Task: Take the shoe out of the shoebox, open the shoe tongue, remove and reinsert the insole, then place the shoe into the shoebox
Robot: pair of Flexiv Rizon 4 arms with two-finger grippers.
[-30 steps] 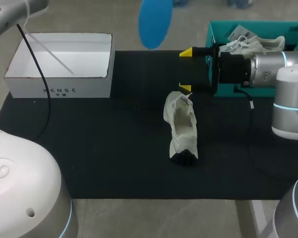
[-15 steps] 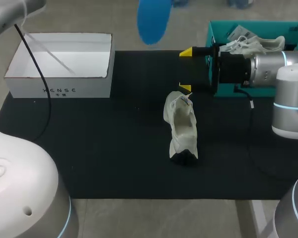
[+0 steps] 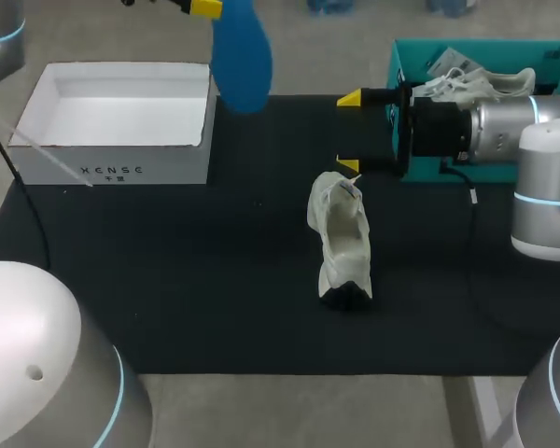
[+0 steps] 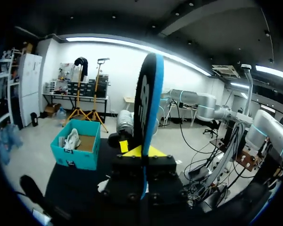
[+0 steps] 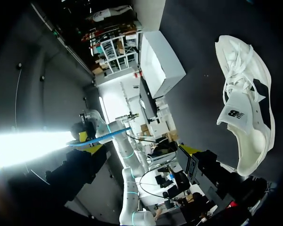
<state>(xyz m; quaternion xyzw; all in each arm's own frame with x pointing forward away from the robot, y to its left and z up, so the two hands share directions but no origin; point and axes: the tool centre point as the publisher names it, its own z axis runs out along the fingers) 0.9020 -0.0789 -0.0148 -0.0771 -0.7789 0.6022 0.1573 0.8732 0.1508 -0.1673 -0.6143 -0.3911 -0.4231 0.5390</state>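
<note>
A white sneaker [image 3: 341, 233] rests mid-desk. The left fingers [image 4: 153, 151] clench the blue insole [image 3: 241, 56], held high near the white shoebox [image 3: 112, 166] at the far-left corner, likely awaiting reinsertion. The right fingers [image 3: 350, 98] hang released just behind the sneaker's collar, probably to steady it.

The shoe [image 3: 341, 233] lies on the mat [image 3: 215, 280], box [image 3: 112, 170] left, shoebox [image 3: 395, 67] right.

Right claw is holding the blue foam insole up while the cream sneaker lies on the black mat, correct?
No, the left claw holds the blue foam insole, as the left wrist view shows. The cream sneaker does lie on the black mat.
</note>
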